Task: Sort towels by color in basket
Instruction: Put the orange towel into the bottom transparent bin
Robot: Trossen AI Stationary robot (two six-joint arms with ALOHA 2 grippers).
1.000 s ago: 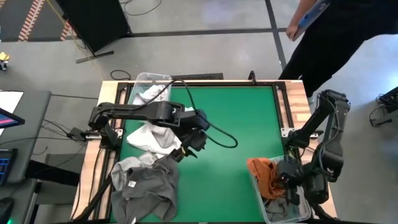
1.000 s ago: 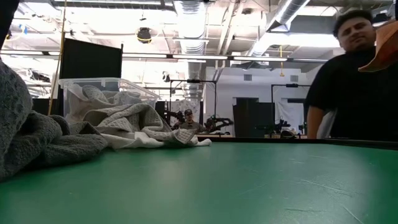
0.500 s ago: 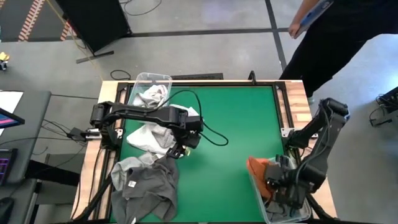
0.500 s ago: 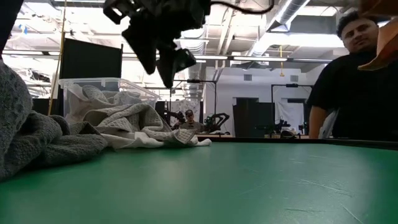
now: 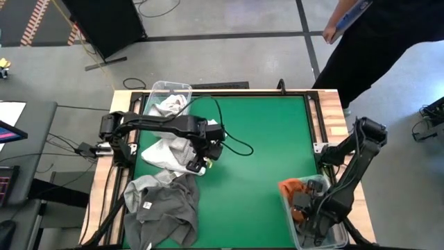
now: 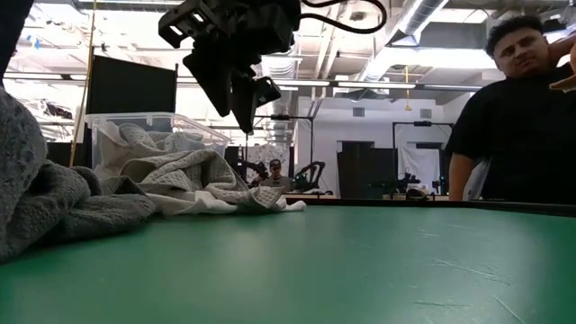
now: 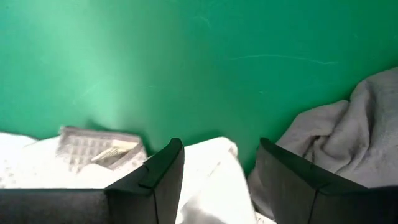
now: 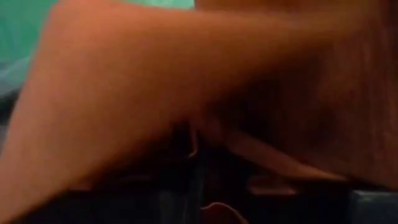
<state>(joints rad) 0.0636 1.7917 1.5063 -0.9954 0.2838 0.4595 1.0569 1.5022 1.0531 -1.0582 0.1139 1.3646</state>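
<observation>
Green table top (image 5: 263,153) has a white towel (image 5: 166,154) and a dark grey towel (image 5: 163,205) lying on its left side, with more pale towels in the clear bin (image 5: 168,94) at the back. Since a moment ago the left gripper (image 5: 201,165) has slid back over the white towel's edge, its fingers apart and holding nothing. The right gripper (image 5: 305,208) has dropped lower into the clear basket (image 5: 338,237), pinching the rust orange towel (image 5: 295,189), which now sits deeper inside.

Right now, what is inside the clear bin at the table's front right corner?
The clear bin holds a rust orange towel and the right claw pushed in over it. Anything underneath is covered.
</observation>
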